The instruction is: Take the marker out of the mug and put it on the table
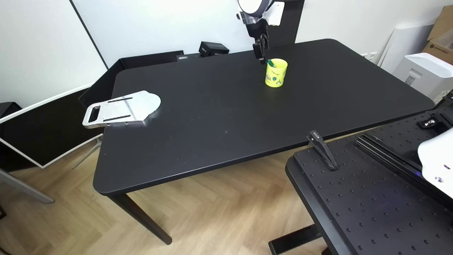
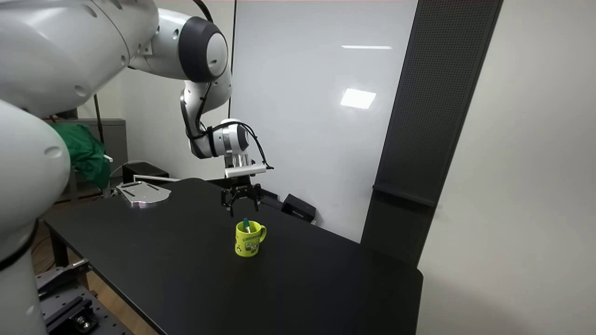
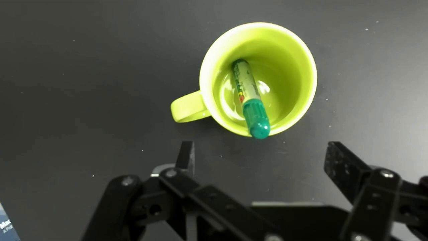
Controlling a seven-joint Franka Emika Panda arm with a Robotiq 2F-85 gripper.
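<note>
Although the Robotiq gripper (image 3: 260, 149) was poised near the yellow-green mug (image 2: 247, 242), the task's main steps had not been done: the green-capped marker (image 3: 251, 100) sat inside that mug, tilted, its cap (image 3: 256, 118) upward and leaning at the rim on the gripper's side. The mug stood upright on the black table (image 1: 198, 124).

Fingers (image 3: 346, 170): spread wide, nothing between them. They hung off to one side of the mug, apart from it; no contact with mug or marker was seen. The tips were a little higher than the rim. In the wrist view the gap between them lay roughly in line with the cap.

Progress, as judged: reach well advanced; grasp, lift-out, transfer and release all left. The next move probably called for a shift toward the mug until the fingers flanked the cap, then a squeeze. Only the cap end rose past the rim, so little seemed available to pinch; a finger might have caught the mug's wall and tipped it. Once out, the marker was to be laid on the table, most simply beside the mug.
</note>
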